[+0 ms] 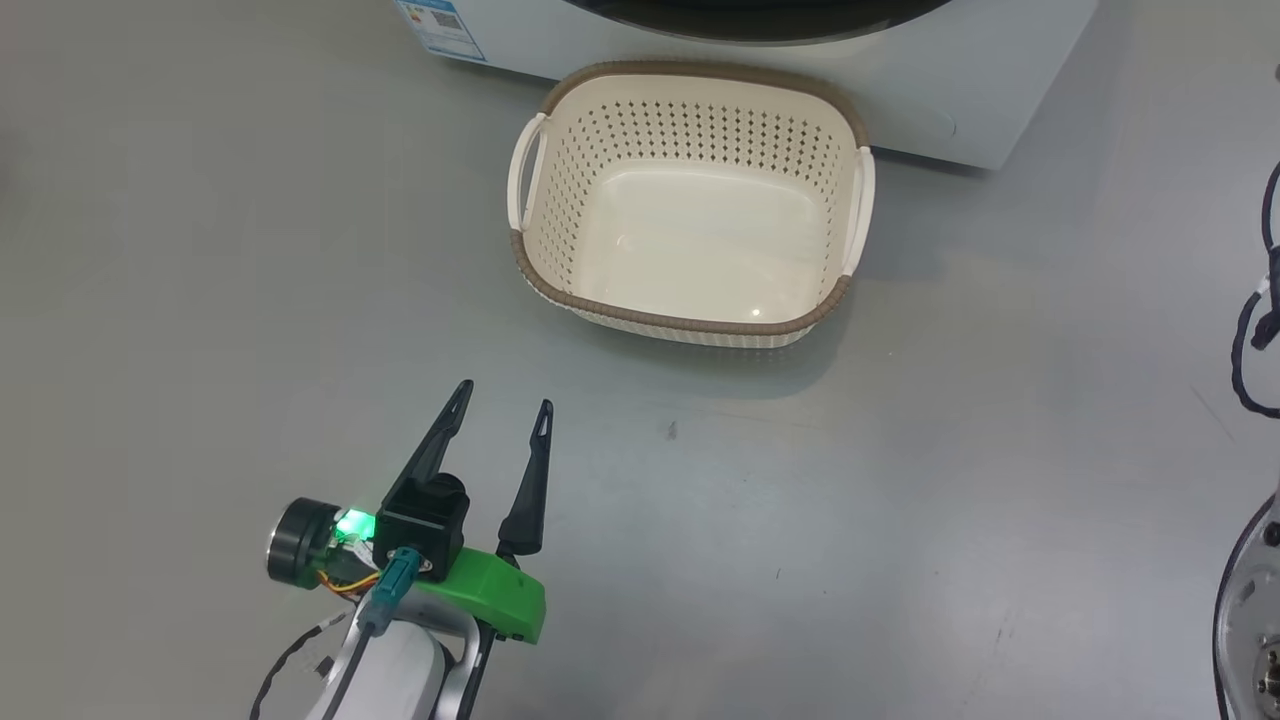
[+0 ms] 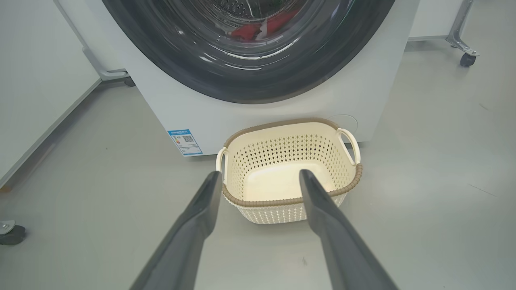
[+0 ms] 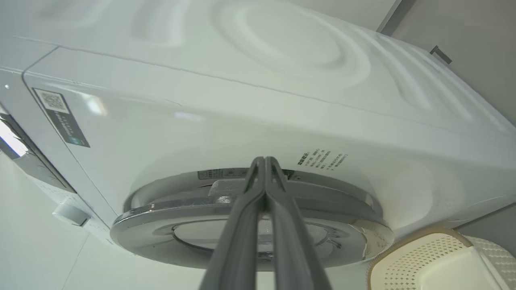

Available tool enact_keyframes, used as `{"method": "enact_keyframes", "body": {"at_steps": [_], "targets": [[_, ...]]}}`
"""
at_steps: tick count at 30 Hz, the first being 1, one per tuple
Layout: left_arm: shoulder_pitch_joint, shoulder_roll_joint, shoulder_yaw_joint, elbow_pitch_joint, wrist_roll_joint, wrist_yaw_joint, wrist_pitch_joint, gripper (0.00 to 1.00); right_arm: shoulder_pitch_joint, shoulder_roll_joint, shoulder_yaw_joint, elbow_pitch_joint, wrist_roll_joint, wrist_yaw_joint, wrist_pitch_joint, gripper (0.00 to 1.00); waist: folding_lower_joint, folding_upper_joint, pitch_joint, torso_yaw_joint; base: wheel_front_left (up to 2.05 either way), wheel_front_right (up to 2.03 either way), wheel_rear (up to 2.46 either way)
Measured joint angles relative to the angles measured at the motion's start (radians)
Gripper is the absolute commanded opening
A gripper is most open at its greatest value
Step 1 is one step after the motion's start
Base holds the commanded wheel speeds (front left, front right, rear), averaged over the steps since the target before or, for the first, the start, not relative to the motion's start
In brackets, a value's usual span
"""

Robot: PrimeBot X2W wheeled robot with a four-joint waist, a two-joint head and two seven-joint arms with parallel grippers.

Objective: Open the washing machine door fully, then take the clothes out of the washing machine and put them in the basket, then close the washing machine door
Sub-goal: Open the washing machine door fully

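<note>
My right gripper (image 3: pixel 265 160) has its two fingers pressed flat together with nothing between them. The tips sit at the seam where the door (image 3: pixel 169 237) meets the front of the washing machine (image 3: pixel 242 121); I can't tell if they touch it. The door looks shut or barely cracked, so I judge that opening it is the step in hand.

To do it well I'd slip the tips behind the rim, then pull along the hinge's arc rather than straight out, slowly, so they don't skate off the glossy ring.

My left gripper (image 1: pixel 505 396) hangs low on the near left, jaws wide, holding nothing. The red clothes (image 2: pixel 250 30) lie inside, behind the glass. The basket (image 1: pixel 680 125) waits empty just in front of the machine.

The floor (image 1: pixel 200 300) is smooth grey and faintly scuffed, with a caster (image 2: pixel 467 59) at the far right.
</note>
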State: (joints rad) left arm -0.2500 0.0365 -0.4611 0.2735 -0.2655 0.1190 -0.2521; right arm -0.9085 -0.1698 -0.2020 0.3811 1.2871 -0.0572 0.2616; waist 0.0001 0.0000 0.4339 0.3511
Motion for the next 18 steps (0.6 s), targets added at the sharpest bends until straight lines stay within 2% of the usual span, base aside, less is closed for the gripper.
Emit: {"method": "enact_keyframes", "body": {"at_steps": [5, 11, 14, 18], "targets": [[-0.002, 0.000, -0.004, -0.009, -0.009, 0.000, 0.000, 1.00, -0.063, 0.002, -0.025, 0.036, 0.049, -0.026, 0.036, 0.00, 0.0000, 0.0000, 0.019, 0.029, 0.00, 0.00, 0.00], [-0.005, -0.002, -0.045, -0.011, -0.023, 0.000, 0.000, 1.00, -0.109, -0.027, -0.057, 0.084, 0.100, -0.034, 0.083, 0.00, 0.0000, 0.0000, 0.030, 0.067, 0.00, 0.00, 0.00], [-0.005, -0.004, -0.032, -0.012, -0.025, 0.000, 0.000, 1.00, -0.124, -0.032, -0.053, 0.107, 0.102, -0.049, 0.099, 0.00, 0.0000, 0.0000, 0.030, 0.087, 0.00, 0.00, 0.00], [-0.005, -0.003, -0.028, -0.013, -0.025, 0.000, 0.000, 1.00, -0.176, -0.032, -0.053, 0.118, 0.105, -0.051, 0.112, 0.00, 0.0000, 0.0000, 0.035, 0.101, 0.00, 0.00, 0.00]]}}
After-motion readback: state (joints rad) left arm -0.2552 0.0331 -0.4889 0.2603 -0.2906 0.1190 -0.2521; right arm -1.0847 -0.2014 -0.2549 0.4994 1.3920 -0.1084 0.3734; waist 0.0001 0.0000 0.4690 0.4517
